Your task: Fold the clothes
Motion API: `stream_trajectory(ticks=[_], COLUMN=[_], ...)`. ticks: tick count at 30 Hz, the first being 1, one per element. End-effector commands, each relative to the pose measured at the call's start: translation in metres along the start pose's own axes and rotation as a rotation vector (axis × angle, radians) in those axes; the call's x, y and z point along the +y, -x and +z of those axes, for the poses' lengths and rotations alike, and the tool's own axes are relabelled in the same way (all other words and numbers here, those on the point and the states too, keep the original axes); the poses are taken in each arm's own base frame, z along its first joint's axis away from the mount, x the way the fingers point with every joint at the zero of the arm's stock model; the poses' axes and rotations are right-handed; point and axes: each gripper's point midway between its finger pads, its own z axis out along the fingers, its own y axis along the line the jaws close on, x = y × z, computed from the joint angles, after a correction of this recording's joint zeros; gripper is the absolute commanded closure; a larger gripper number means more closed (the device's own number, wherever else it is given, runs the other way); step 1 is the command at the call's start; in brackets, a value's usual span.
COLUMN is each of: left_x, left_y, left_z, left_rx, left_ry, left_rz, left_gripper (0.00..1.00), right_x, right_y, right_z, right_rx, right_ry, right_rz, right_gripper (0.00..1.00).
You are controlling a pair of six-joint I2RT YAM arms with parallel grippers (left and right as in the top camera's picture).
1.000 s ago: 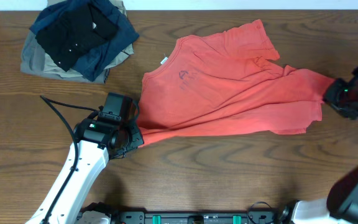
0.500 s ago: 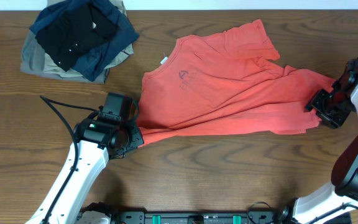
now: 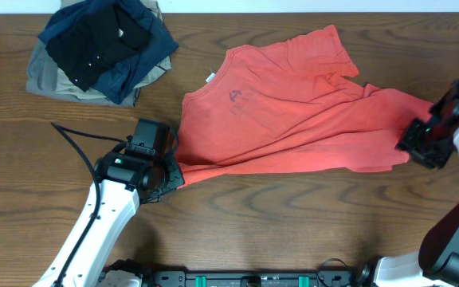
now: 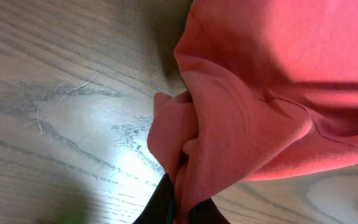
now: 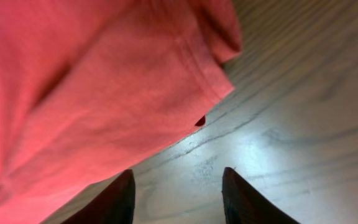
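Note:
The coral-red T-shirt (image 3: pixel 293 112) lies crumpled across the middle of the wooden table, neck label up and left, small dark chest logo showing. My left gripper (image 3: pixel 168 171) is shut on a bunched fold of the T-shirt's lower left edge (image 4: pixel 197 155). My right gripper (image 3: pixel 415 143) is open and empty beside the T-shirt's right hem. In the right wrist view the two fingers (image 5: pixel 176 196) straddle bare wood, with the hem corner (image 5: pixel 210 74) just ahead of them.
A pile of folded black, navy and khaki garments (image 3: pixel 102 48) sits at the back left. The table's far edge runs along the top of the overhead view. Bare wood (image 3: pixel 309 215) lies in front of the T-shirt.
My right gripper moved in toward the T-shirt's right hem, then drew back slightly to the right. The left arm and the T-shirt have not moved.

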Motion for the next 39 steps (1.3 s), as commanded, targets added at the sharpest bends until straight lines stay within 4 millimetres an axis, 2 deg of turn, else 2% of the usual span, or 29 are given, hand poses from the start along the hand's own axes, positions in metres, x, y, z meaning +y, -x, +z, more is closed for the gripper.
stream_trajectory(ticks=[1,5,7,9,12,17,27,31,39], left_x=[0.000,0.000,0.000,0.000,0.000,-0.001,-0.001,-0.001,-0.001], left_y=[0.000,0.000,0.000,0.000,0.001,0.002,0.002,0.002,0.002], left_z=[-0.001,-0.001,-0.001,-0.001,-0.001,-0.001,-0.001,-0.001,-0.001], left_rx=[-0.006,-0.006,-0.006,-0.006,-0.009,-0.011,-0.011,-0.012,-0.011], left_ry=[0.001,0.001,0.001,0.001,-0.001,-0.003,-0.003,-0.004,-0.003], left_rz=[0.001,0.001,0.001,0.001,0.001,0.001,0.002,0.001,0.006], left_gripper=[0.94,0.94,0.94,0.94,0.94,0.94,0.94,0.94,0.94], right_x=[-0.004,-0.005,-0.006,-0.007,-0.014,-0.014,-0.015,-0.015,-0.012], right_y=[-0.015,-0.016,-0.017,-0.020,-0.021,-0.021,-0.019,-0.021,-0.015], right_z=[0.027,0.039,0.044,0.048,0.053,0.057,0.072,0.072,0.068], right_rx=[0.045,0.029,0.021,0.026,0.020,0.010,-0.035,-0.028,-0.044], right_ry=[-0.019,-0.015,-0.013,-0.017,-0.048,-0.044,-0.034,-0.032,-0.026], right_rz=[-0.071,-0.094,-0.094,-0.094,-0.094,-0.095,-0.108,-0.113,-0.129], right_gripper=[0.58,0.55,0.41,0.39,0.39,0.45,0.45,0.55,0.53])
